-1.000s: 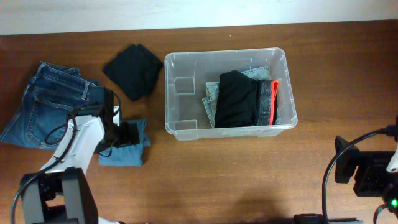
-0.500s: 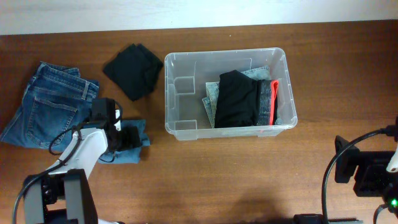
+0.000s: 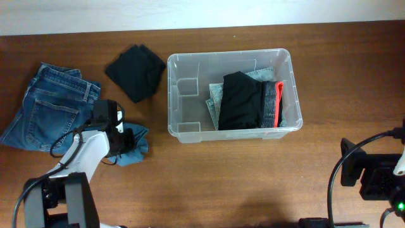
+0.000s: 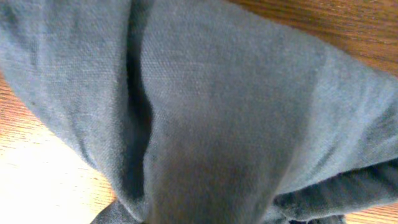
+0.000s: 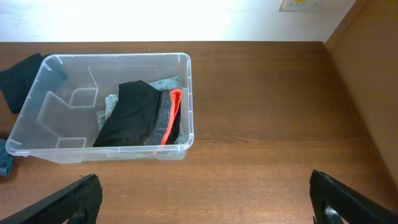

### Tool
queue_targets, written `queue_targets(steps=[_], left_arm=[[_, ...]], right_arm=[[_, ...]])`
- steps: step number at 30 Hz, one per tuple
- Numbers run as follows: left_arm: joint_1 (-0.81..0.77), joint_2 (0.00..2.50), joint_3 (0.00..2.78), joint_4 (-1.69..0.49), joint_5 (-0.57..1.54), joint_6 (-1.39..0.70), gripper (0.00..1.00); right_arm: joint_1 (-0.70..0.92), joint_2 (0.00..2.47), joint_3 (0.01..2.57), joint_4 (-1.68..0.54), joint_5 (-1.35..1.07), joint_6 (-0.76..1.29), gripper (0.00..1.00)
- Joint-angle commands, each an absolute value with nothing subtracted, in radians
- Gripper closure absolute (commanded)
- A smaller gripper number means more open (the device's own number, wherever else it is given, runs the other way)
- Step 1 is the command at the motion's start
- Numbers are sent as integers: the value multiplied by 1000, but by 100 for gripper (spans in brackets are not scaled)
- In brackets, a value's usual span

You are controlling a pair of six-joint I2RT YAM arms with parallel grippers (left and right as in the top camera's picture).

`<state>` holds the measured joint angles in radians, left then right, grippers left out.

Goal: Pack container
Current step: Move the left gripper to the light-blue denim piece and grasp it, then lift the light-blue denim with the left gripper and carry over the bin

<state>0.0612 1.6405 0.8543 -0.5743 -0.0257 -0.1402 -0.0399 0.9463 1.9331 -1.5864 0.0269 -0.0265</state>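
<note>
Moved: blue cloth now bunched up.
Left gripper: I read it clamped on the cloth.
Container: off to its right.

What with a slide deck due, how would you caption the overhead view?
Left gripper clutching a bunched blue cloth beside the part-filled container, jeans and a black garment on the table.

We've got the left arm, a white link between black joints trailing thin black cables, and the right arm, blocky black housings, one thick black cable, a small green light.
</note>
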Motion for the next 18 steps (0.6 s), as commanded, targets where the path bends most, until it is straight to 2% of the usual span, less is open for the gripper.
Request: queue_targets(steps=[1,10,12,18], left_arm=[[60,1671,841,-595,23,-145,99],[59,1607,1098,-801,23,-147,99],[59,1578,1195,-846,25,-201,99],[48,1523,1403,-878,266,-254,99]], right_arm=[[-46,950,1935,-1583,38,-21,1],[-46,950,1935,-1583,38,-21,1],[-46,950,1935,-1583,38,-21,1],[-46,950,1935,-1583,38,-21,2]])
